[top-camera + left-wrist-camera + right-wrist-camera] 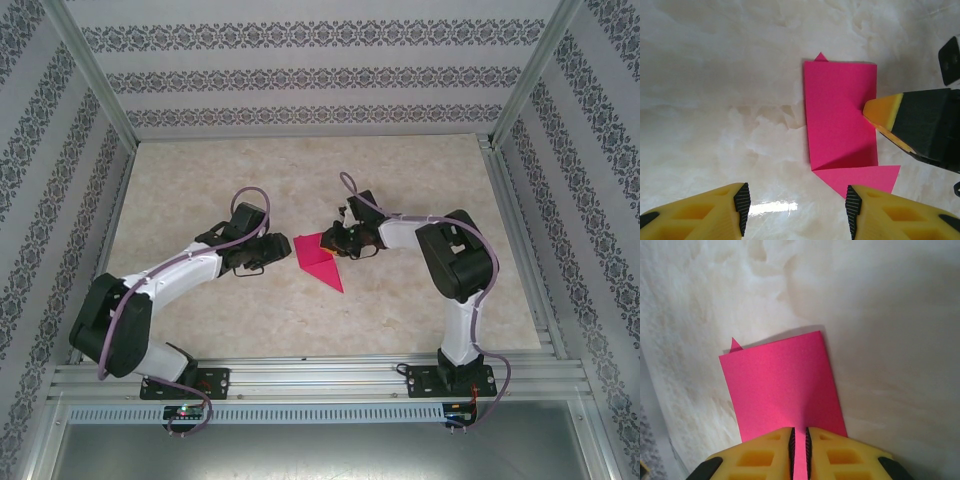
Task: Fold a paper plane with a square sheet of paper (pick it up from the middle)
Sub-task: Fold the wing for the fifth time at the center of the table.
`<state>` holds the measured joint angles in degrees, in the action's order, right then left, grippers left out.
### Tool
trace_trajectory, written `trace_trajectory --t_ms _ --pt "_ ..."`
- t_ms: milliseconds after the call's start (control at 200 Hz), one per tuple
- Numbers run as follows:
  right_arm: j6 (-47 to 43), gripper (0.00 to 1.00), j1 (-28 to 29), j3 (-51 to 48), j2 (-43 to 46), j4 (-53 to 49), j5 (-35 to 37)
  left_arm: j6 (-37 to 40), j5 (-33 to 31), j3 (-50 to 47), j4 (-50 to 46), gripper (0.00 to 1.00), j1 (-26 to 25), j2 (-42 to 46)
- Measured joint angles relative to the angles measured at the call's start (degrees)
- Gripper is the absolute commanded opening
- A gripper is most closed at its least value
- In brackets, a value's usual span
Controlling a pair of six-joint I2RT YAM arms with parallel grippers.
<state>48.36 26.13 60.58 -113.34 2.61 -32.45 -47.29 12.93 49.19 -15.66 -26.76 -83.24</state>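
Paper (318, 260) on seemingly marble tabletop (200, 190)

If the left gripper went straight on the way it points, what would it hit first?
Probably the folded pink paper, lying just ahead of the left gripper, though depth is unclear.

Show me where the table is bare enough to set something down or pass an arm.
Bare: the far half of the table by the back wall, and the near strip between the folded pink paper and the front rail. Crowded: the centre, where the left gripper and right gripper flank the paper.
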Motion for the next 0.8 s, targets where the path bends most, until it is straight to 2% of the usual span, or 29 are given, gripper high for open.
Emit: trace_trajectory --t_ms 175,325,460,610,714,804 --pt "10.0 0.21 1.5 -8.0 3.3 12.6 5.8 -1.1 1.1 0.7 1.2 0.56 0.1 -3.1" --pt "11.5 0.28 1.3 -9.9 6.2 12.1 6.9 -1.7 2.5 2.1 2.7 0.56 0.2 -5.3" --pt "6.8 0.31 0.2 -8.4 11.3 4.8 6.2 -2.3 3.4 2.1 4.3 0.56 0.3 -5.7" --pt "-2.6 0.39 0.0 -3.0 19.5 -6.1 7.3 -2.3 3.4 2.1 5.9 0.56 0.3 -5.6" --pt "-8.4 0.48 0.9 -1.7 26.2 -11.0 9.4 -2.4 2.6 1.1 7.6 0.59 0.3 -4.4" --pt "-12.3 0.65 2.0 -1.9 31.6 -14.0 12.1 -2.6 0.4 -2.5 10.3 0.65 0.5 -0.1"
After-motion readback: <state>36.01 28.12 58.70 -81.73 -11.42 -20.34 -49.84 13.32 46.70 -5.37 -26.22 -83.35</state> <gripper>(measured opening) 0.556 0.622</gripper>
